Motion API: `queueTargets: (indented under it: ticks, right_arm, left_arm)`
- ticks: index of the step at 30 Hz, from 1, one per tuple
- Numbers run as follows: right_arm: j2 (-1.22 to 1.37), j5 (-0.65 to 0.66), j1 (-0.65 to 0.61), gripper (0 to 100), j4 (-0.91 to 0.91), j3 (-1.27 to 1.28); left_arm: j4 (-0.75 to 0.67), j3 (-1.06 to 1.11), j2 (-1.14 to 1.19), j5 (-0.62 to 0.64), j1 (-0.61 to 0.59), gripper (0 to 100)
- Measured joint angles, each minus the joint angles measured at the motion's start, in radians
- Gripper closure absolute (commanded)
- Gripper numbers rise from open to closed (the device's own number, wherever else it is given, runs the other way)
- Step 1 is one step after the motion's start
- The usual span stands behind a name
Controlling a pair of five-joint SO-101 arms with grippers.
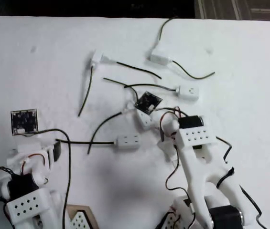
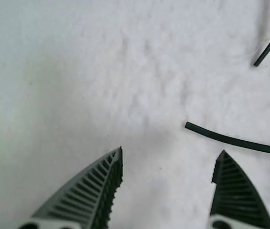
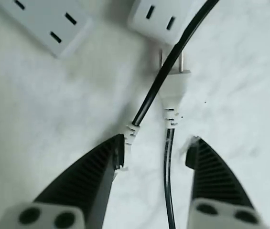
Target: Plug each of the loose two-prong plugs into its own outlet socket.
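My right gripper [image 3: 155, 148] is open just above the table. A white two-prong plug [image 3: 173, 93] lies ahead of its fingertips, with its black cord running back between them. The plug's prongs point at a white outlet socket [image 3: 161, 16] and stop just short of its slots. A second white outlet [image 3: 44, 19] lies beside it. Another black cord crosses the plug and ends in a white sleeve [image 3: 131, 132] touching one finger. My left gripper [image 2: 169, 160] is open over bare table, holding nothing, with a dark cord [image 2: 230, 140] just past one fingertip.
From above, the left arm [image 1: 29, 157] sits front left and the right arm [image 1: 197, 138] front right. A white outlet strip [image 1: 129, 141] lies between them. Farther back lie a white plug [image 1: 98, 58], a white block [image 1: 158, 58] on a cord and a square outlet [image 1: 188, 91], with loose cords around them.
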Motion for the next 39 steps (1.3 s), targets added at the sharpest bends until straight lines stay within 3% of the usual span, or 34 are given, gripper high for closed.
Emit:
queueTargets:
  ticks: [7,17,28,39]
  right_arm:
    - [0.000,0.000,0.000,83.2,0.129,-0.008]
    - [0.015,0.000,0.028,83.2,0.141,-0.008]
    - [0.015,-0.201,-0.120,83.2,0.138,0.044]
    - [0.014,-0.216,-0.103,83.3,0.057,0.127]
  left_arm:
    - [0.000,0.000,0.000,0.000,0.000,70]
    - [0.000,0.000,0.000,0.000,0.000,70]
    - [0.000,0.000,0.000,0.000,0.000,70]
    - [0.000,0.000,0.000,0.000,0.000,70]
